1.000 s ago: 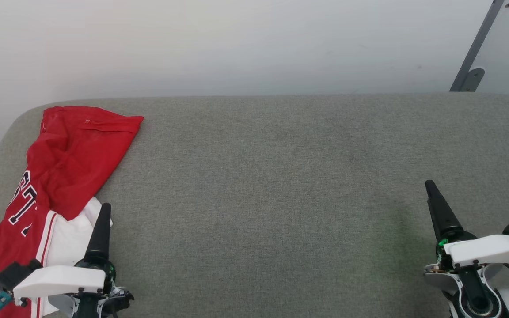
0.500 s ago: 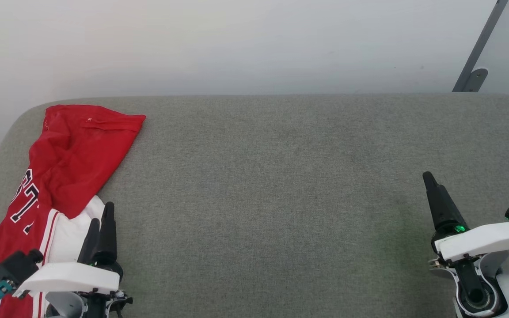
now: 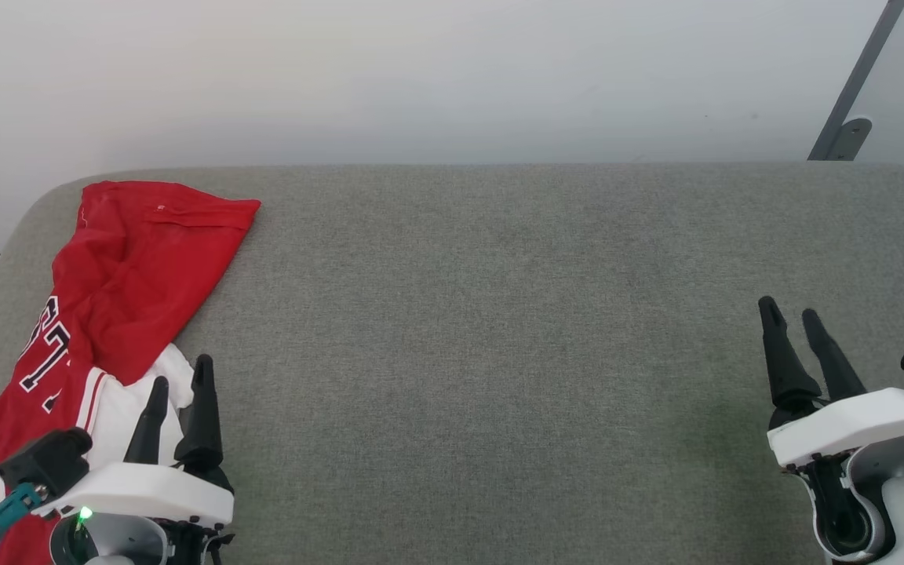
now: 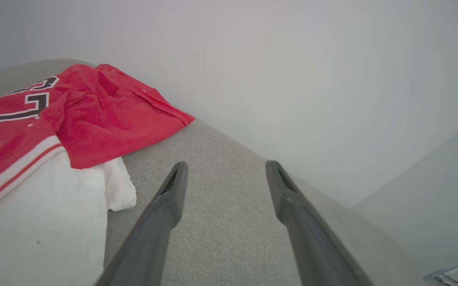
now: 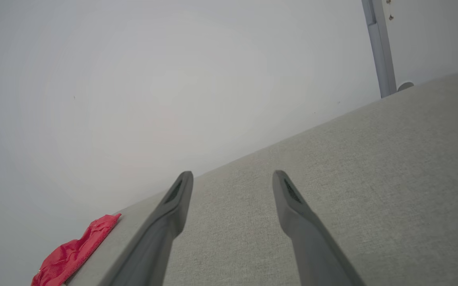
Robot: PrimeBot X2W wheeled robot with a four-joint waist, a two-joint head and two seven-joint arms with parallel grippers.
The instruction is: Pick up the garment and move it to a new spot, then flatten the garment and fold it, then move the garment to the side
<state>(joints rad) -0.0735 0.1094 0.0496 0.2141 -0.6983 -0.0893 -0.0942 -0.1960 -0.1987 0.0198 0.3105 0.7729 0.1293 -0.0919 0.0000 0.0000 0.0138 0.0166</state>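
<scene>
Grey fabric-covered surface, woven texture, rounded far corners, back edge vs. white wall; one item lies directly on it, the garment, at the far-left corner & running down the left side; crumpled, not flat; red body bunched w/ folds; black white-outlined lettering partly showing; white sleeve at its near-right end; red-white striped trim at lower left.

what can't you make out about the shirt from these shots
- The garment, full shape: in the head view the left and bottom edges cut it off, and the left gripper hides part of the white sleeve.
- The lettering: in the head view a red fold covers most of it.
- Right wrist view: the garment is small and cut by the bottom edge.
</scene>
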